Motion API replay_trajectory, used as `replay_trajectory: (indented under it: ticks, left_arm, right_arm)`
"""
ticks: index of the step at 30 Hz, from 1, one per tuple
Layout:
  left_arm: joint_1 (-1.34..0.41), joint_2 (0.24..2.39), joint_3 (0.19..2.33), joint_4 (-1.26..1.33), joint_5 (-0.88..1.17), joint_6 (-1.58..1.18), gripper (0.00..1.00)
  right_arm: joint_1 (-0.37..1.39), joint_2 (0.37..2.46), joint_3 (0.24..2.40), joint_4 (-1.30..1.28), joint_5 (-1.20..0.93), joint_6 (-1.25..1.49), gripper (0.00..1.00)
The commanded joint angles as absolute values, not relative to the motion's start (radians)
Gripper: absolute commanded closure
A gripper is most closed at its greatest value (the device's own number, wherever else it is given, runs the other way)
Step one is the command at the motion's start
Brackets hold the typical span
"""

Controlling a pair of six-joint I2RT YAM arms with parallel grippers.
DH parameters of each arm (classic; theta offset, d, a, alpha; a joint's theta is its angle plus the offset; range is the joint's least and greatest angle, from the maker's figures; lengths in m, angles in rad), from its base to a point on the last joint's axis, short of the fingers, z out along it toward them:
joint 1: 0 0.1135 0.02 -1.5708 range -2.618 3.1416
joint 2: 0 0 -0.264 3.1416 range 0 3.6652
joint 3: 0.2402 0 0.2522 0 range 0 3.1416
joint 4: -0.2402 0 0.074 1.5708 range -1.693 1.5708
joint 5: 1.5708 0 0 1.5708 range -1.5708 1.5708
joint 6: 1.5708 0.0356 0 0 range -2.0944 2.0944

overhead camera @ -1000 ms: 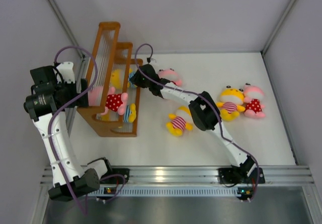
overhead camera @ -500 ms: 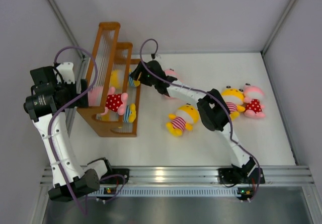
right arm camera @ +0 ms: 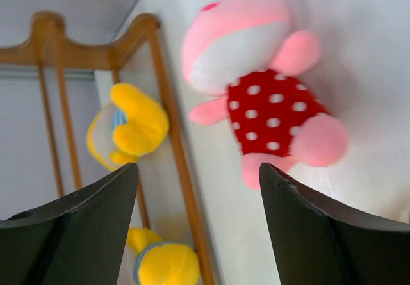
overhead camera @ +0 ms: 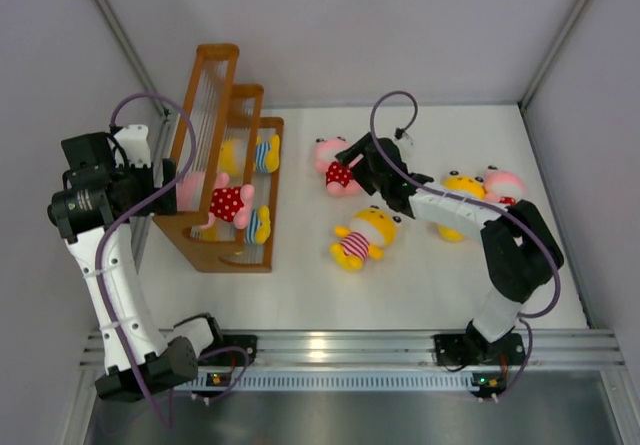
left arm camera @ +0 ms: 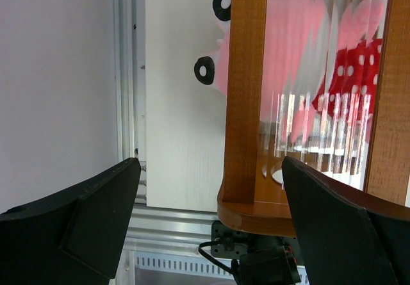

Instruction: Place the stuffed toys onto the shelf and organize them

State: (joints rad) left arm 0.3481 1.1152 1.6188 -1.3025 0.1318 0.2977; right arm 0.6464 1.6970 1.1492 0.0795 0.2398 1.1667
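My right gripper (overhead camera: 352, 155) has just let go at the shelf (overhead camera: 236, 261) and swung back to the right. Its jaws were nearly together against the rails a second ago and now stand apart with nothing between them. The blue-striped yellow toy (overhead camera: 252, 153) it left behind lies among the rails toward the shelf's far end, so I count that one as placed. It joins a pink dotted toy (overhead camera: 225, 203) and another blue-striped one (overhead camera: 259, 224) nearer me on the shelf.

The right wrist view now looks straight at the pink toy on the table (right arm camera: 269, 99), just right of the shelf, which I take as my next pick. Three more are left on the white table (overhead camera: 420, 285): a pink-striped yellow toy (overhead camera: 360, 237) in the middle, and a yellow (overhead camera: 465, 187) and pink (overhead camera: 505, 185) pair at the far right.

My left gripper (left arm camera: 210, 162) hangs at the shelf's left side with its jaws wide apart and empty.
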Motion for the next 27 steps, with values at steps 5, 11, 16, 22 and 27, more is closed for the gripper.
replay_trajectory:
  ticks: [5, 11, 16, 22, 27]
  left_arm:
    - [0.342, 1.092, 1.646, -1.299, 0.130, 0.305, 0.02]
    - [0.342, 1.100, 1.644, -1.301, 0.132, 0.311, 0.02]
    - [0.342, 1.101, 1.640, -1.299, 0.121, 0.316, 0.02]
    - [0.341, 1.104, 1.635, -1.301, 0.107, 0.319, 0.02]
    - [0.339, 1.115, 1.634, -1.301, 0.078, 0.325, 0.02]
  right_arm:
    - [0.661, 1.700, 1.112, -0.058, 0.400, 1.425, 0.20]
    - [0.676, 1.785, 1.169, -0.081, 0.377, 1.488, 0.20]
    - [0.681, 1.906, 1.252, -0.112, 0.344, 1.520, 0.21]
    - [0.661, 2.012, 1.343, -0.170, 0.444, 1.503, 0.32]
    - [0.647, 2.033, 1.359, -0.129, 0.485, 1.360, 0.93]
